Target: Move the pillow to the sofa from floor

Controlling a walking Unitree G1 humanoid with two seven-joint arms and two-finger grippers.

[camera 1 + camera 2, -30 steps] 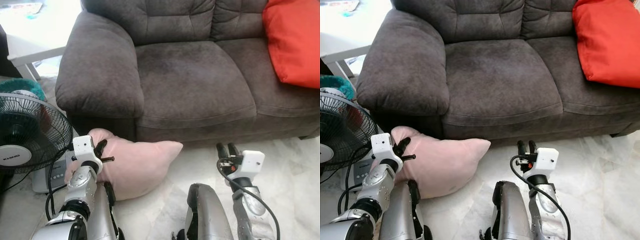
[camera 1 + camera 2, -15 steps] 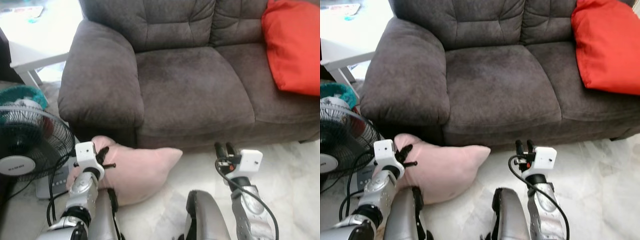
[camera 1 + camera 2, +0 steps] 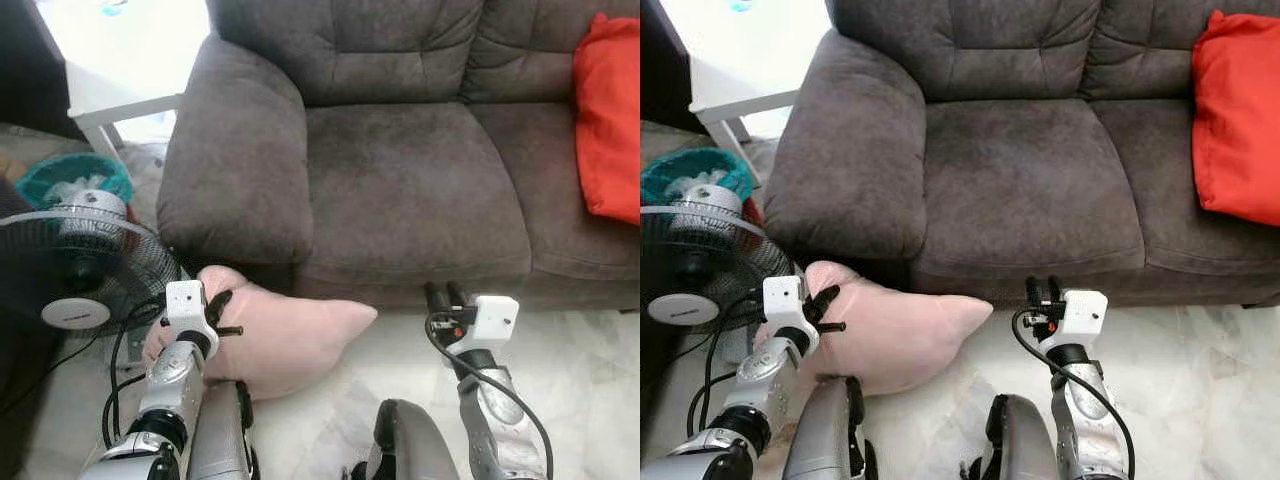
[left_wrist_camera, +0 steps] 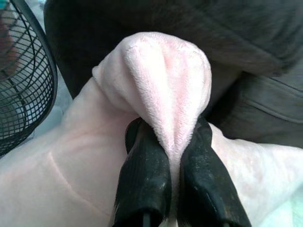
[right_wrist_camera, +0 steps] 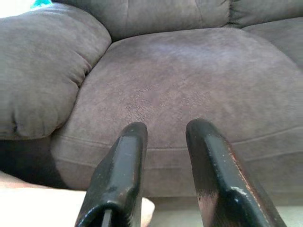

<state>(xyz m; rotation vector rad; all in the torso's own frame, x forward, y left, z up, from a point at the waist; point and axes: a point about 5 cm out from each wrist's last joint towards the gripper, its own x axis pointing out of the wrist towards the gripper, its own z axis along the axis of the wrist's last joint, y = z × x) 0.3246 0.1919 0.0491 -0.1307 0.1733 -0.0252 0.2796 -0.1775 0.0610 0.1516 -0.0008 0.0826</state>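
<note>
Left pincer (image 3: pixel 222 312): clamped on a bunched corner of the pillow (image 3: pixel 285 335); in the left wrist view the two black fingers (image 4: pixel 144 184) press a ridge of pink plush between them.
Right pincer (image 3: pixel 447 296): fingers apart, holding nothing, pointed at the sofa front, well to the right of the pillow's tip.
Key relation: the pillow's bulk trails from the left pincer toward the right pincer, its long axis running roughly along the sofa's base; the seat cushion (image 3: pixel 415 185) lies ahead of and above the left pincer, just past the armrest (image 3: pixel 235 160).
Nearer arm: the left, already gripping; the right is apart from the pillow.
Pillow position: held up off the floor by the left pincer, in front of the sofa, just beside the fan (image 3: pixel 75 270).
Pillow look: pale pink, soft and plushy, slumped, tapering to a pointed corner on the side toward the right pincer.
Judgement: a lift up and forward-right seems needed; the limp body will likely sag from the single corner grip.
</note>
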